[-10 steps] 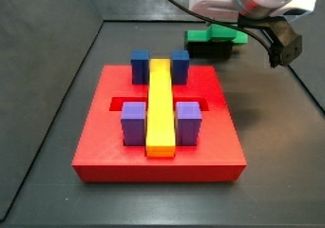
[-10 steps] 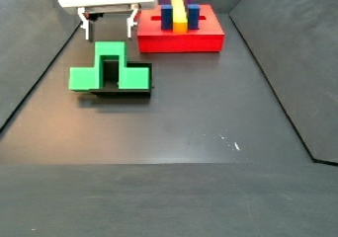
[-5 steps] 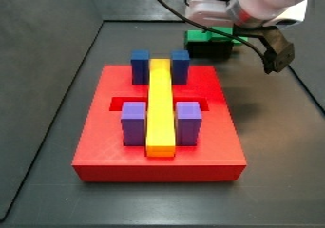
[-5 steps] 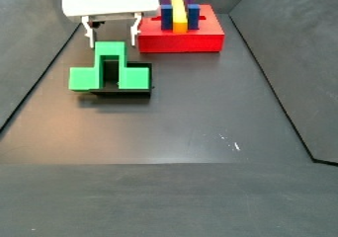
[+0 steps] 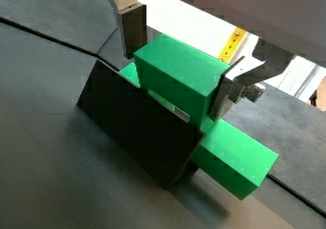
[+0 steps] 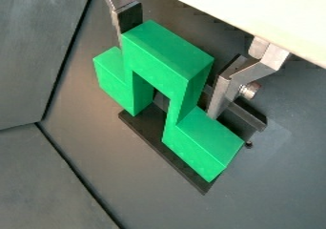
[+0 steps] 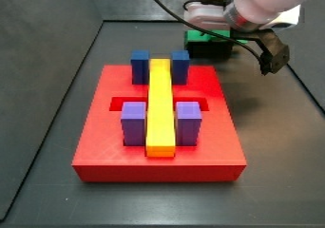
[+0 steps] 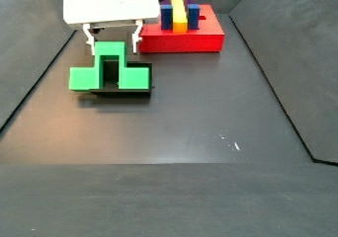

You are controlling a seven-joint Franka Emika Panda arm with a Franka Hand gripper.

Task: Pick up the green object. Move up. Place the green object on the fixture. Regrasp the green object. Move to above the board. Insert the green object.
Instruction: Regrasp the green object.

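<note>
The green object (image 5: pixel 192 104) lies on the dark fixture (image 5: pixel 128 128), its raised middle block upward; it also shows in a side view (image 8: pixel 109 75). My gripper (image 5: pixel 178 71) is over it, with one finger on each side of the raised block. A thin gap shows between one dark pad (image 5: pixel 132 37) and the block, so the gripper is open. The same straddle shows in a wrist view (image 6: pixel 173 63) and a side view (image 8: pixel 110 36). The red board (image 7: pixel 102 146) lies apart from the fixture, toward the front.
The board bears a long yellow bar (image 7: pixel 160 104), blue blocks (image 7: pixel 141 66) and purple blocks (image 7: pixel 133 123). Raised dark walls edge the black floor (image 8: pixel 199 132). A cable runs from my arm (image 7: pixel 273 51) beside the fixture.
My gripper has come down a little, so its fingers now sit lower around the green object's raised block. The green object and the board have not moved.
</note>
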